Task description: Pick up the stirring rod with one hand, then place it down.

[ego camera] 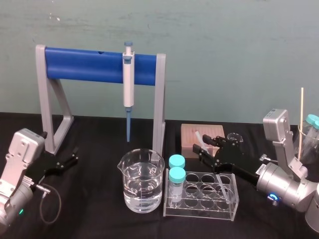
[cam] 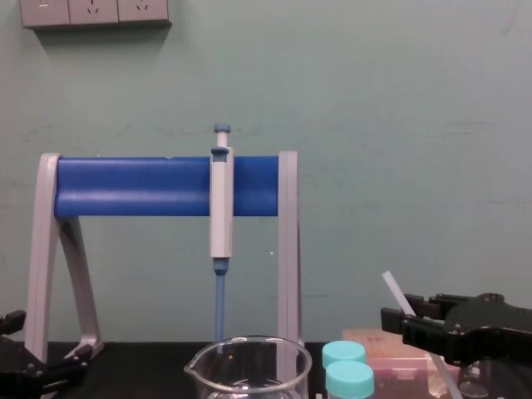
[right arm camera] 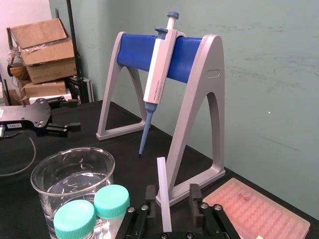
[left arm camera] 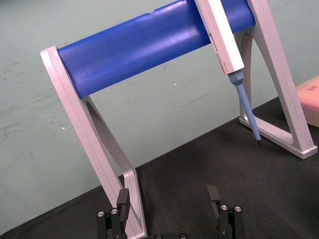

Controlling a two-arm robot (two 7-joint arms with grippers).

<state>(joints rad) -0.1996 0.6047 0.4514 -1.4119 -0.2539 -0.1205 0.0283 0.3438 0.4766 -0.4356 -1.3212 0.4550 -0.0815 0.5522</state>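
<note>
Water partly fills the glass beaker (ego camera: 127, 172), which stands to the left of my right hand (right arm camera: 172, 194) and a little nearer to me. Just on the near side of that hand sits a clear rack (ego camera: 199, 211). Two teal-capped vials (ego camera: 176, 185) stand upright in its compartments at the end next to the beaker; I cannot tell what they hold.

The stirring rod (right arm camera: 163, 191) runs through my right hand. I cannot tell whether that hand is clamping it or merely around it. The chest view gives its tilt: the upper end slants up and towards my left, clear of the hand. The right wrist view gives its look, whitish and translucent, pointing towards the foot of the grey stand (ego camera: 158, 109).

Just beyond my right hand lies a pink block (right arm camera: 259, 211), whose rows of small wells show in the wrist view. To the right of that arm, the head view adds glassware (ego camera: 310, 144) with a thin pale stick (ego camera: 301, 119) rising upright from it.

A pipette (ego camera: 128, 82) hangs on the stand's blue bar, tip down, beyond the beaker. My left hand (left arm camera: 168, 196) rests low over the black table (ego camera: 89, 209), fingers spread wide, just beside the stand's left foot and well apart from the rod.
</note>
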